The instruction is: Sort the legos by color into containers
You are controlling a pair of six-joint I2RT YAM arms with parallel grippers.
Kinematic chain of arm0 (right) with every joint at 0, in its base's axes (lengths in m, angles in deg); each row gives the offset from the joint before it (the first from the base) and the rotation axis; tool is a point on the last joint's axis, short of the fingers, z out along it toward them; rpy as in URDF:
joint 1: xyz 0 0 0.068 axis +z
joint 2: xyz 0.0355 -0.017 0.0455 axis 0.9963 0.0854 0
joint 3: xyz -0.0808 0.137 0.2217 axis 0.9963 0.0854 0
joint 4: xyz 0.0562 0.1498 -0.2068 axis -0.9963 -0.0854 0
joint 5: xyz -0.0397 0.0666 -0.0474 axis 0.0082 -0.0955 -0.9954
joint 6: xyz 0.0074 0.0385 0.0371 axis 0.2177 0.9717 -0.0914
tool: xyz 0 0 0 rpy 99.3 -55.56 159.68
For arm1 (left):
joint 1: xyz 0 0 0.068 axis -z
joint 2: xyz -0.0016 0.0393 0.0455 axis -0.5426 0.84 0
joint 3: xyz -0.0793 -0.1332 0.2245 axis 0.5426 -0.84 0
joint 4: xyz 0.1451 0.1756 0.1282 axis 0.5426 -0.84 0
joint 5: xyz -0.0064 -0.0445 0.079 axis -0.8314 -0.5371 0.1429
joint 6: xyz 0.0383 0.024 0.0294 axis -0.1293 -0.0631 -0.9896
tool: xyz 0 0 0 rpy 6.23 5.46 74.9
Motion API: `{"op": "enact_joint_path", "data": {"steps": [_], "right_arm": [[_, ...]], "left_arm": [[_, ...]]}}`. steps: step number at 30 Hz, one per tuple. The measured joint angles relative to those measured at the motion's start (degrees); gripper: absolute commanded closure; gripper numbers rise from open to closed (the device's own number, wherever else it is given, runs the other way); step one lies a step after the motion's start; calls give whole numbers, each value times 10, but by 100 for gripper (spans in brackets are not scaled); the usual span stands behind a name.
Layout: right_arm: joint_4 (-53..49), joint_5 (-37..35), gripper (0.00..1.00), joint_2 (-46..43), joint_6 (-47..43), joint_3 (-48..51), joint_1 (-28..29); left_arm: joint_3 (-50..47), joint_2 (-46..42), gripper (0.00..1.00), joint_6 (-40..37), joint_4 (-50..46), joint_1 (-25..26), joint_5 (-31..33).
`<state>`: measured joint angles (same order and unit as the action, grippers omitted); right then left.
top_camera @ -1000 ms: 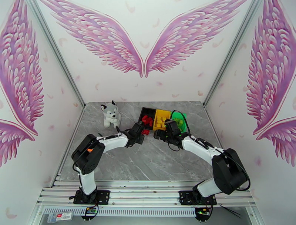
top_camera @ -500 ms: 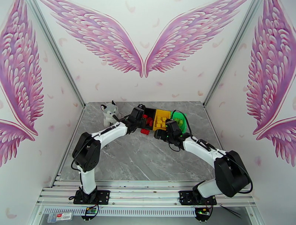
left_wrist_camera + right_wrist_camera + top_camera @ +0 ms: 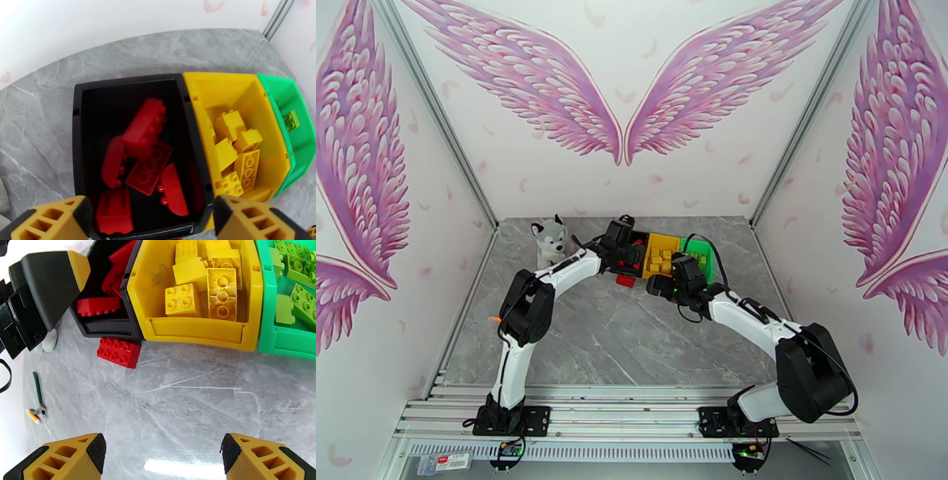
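The containers stand joined in a row: a black bin (image 3: 78, 130) holding several red legos (image 3: 146, 126), a yellow bin (image 3: 237, 85) holding several yellow legos (image 3: 237, 146), and a green bin (image 3: 306, 118) with green legos (image 3: 302, 263). My left gripper (image 3: 152, 221) hovers open over the near edge of the black bin (image 3: 638, 235), with nothing between its fingers. One red lego (image 3: 119, 352) lies on the table against the front of the black bin (image 3: 106, 327). My right gripper (image 3: 164, 449) is open and empty, low over the table just in front of the yellow bin (image 3: 197, 329).
A plush husky (image 3: 551, 241) sits on the table left of the bins. One finger (image 3: 51, 279) of the left gripper (image 3: 626, 251) hangs close to the loose red lego (image 3: 626, 279). Bare grey tabletop (image 3: 632, 339) stretches from the bins toward the arm bases.
The left arm has stretched forward, carrying its gripper from the table in front of the bins to above the black bin, where it now stands open. The right arm has barely moved.
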<state>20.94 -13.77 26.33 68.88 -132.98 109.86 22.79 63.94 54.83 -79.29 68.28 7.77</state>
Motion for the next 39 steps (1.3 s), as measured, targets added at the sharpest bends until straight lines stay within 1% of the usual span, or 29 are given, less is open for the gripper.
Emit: {"op": "enact_joint_path", "data": {"steps": [1, 2, 9, 13, 18, 22, 26, 31, 39], "right_arm": [[0, 0, 15, -3, 0, 2, 0], [0, 0, 14, -7, 0, 4, 0], [2, 0, 11, -21, 0, 12, -1], [5, 0, 11, -21, 0, 12, -2], [13, 0, 11, -21, 0, 12, -3], [14, 0, 11, -21, 0, 13, -3], [14, 0, 11, -21, 0, 13, -3], [14, 0, 11, -21, 0, 13, -3], [14, 0, 11, -21, 0, 13, -3]], "left_arm": [[-20, -13, 2, -3, 9, 4, 5], [-46, -30, 1, -6, 21, 9, 11], [-221, -163, 1, -8, 113, 30, 40], [-291, -202, 1, -4, 155, 30, 49], [-347, -202, 1, 5, 185, 30, 45], [-367, -187, 1, 13, 206, 31, 37], [-367, -150, 1, 21, 224, 35, 31], [-362, -101, 2, 25, 222, 40, 32], [-322, -66, 4, 26, 202, 41, 41]]}}
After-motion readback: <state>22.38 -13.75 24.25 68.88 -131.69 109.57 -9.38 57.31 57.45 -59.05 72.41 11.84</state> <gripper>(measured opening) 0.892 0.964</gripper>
